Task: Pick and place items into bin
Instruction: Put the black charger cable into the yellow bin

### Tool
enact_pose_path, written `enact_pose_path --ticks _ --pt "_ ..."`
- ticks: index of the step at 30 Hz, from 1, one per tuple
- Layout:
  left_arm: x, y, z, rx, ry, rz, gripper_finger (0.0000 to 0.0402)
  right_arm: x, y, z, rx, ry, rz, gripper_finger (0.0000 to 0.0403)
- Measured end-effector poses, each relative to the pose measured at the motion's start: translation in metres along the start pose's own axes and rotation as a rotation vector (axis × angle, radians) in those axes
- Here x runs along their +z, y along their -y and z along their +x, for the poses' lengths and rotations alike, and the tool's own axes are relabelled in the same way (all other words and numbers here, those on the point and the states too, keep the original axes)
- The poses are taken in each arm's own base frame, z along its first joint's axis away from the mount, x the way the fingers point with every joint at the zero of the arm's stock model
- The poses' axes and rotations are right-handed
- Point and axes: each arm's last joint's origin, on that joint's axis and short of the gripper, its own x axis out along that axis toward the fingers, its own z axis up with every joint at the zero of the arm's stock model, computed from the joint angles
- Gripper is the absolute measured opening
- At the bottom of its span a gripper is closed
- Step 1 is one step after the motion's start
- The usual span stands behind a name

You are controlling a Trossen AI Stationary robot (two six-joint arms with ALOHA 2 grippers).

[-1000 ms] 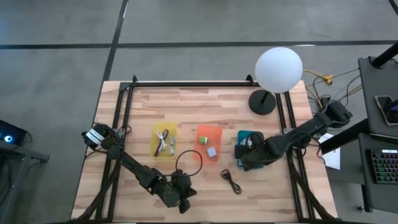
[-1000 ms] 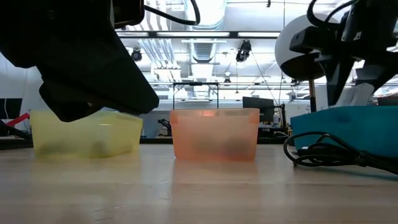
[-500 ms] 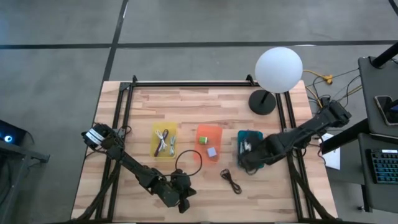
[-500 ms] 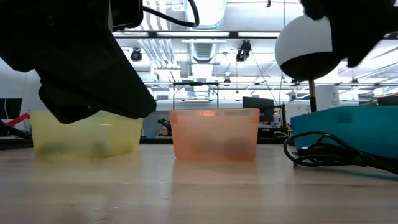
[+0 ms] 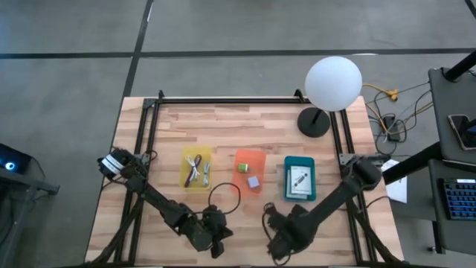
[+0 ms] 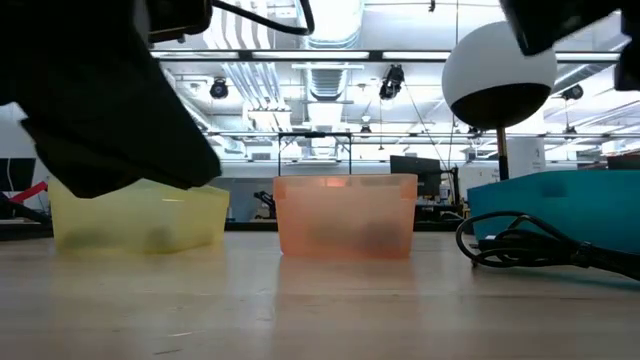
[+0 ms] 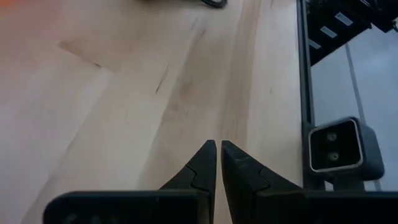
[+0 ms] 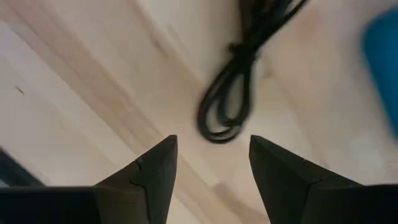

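Observation:
In the high view, three bins stand in a row mid-table. The yellow bin [image 5: 196, 168] holds thin cords, the orange bin [image 5: 251, 171] holds a green and a pale-purple cube, and the teal bin [image 5: 300, 179] holds a white printed card [image 5: 299, 179]. A bundled black cord [image 8: 239, 81] lies on the wood just ahead of my open right gripper [image 8: 213, 155], which is near the table's near edge [image 5: 277, 237]. My left arm's own black cable loops above the table in front of the yellow and orange bins. My left gripper [image 7: 217, 149] is shut over bare wood near the near edge [image 5: 216, 242].
A white globe lamp [image 5: 332, 82] stands on a dark base at the table's far right. Black frame rails [image 5: 145, 149] run along both sides of the table. The low view shows the bins [image 6: 345, 215] in a row and the bundled cord [image 6: 530, 250] at the right.
My right gripper has swung from over the teal bin toward the table's near edge and somewhat left, and now hangs close to the bundled black cord. The white card in the teal bin, earlier covered by the gripper, now shows in full.

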Motion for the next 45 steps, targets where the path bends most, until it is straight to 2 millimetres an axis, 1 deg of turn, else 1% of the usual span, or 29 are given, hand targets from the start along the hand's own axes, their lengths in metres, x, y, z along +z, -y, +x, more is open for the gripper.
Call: enact_pose_path --ticks 3,6,10,13,15,18,19,21,25,29,33,39,45 --pt "-0.002 0.001 -0.001 -0.003 -0.003 0.002 0.0008 0.001 -0.013 0.012 -0.014 -0.008 0.019 0.0182" --pt "-0.002 0.001 -0.001 -0.004 -0.004 0.002 0.0008 0.012 -0.017 0.020 -0.021 -0.023 0.032 0.0182" --pt "-0.001 0.003 -0.004 -0.011 -0.002 0.002 0.0008 0.025 -0.010 0.022 -0.048 -0.041 0.084 0.0182" --pt "0.000 0.005 -0.008 -0.010 -0.009 0.007 0.0008 0.028 -0.002 0.013 -0.087 -0.044 0.136 0.0182" --pt "0.000 0.003 -0.012 0.012 -0.023 0.019 0.0008 0.028 0.002 0.009 -0.084 -0.051 0.134 0.0182" --pt "0.006 0.003 -0.020 0.034 -0.012 0.025 0.0008 0.031 0.005 0.017 -0.085 -0.120 0.106 0.0182" --pt "0.008 0.004 -0.022 0.032 -0.003 0.021 0.0008 0.034 0.007 0.023 -0.092 -0.125 0.113 0.0182" --pt "0.012 0.005 -0.026 0.026 0.010 0.015 0.0008 0.042 0.010 0.027 -0.091 -0.123 0.140 0.0182" --pt "0.018 0.005 -0.032 0.027 0.015 0.010 0.0008 0.057 0.013 0.030 -0.061 -0.123 0.177 0.0182" --pt "0.021 0.004 -0.040 0.047 -0.005 0.011 0.0008 0.068 0.013 0.033 -0.005 -0.130 0.154 0.0182" --pt "0.025 0.003 -0.051 0.062 -0.017 -0.012 0.0008 0.069 0.016 0.038 -0.014 -0.125 0.153 0.0182" --pt "0.029 0.003 -0.064 0.082 -0.017 -0.001 0.0008 0.067 0.019 0.044 -0.033 -0.113 0.175 0.0174" --pt "0.029 0.005 -0.067 0.072 -0.012 -0.003 0.0008 0.067 0.011 0.044 0.031 -0.074 0.166 0.0151"
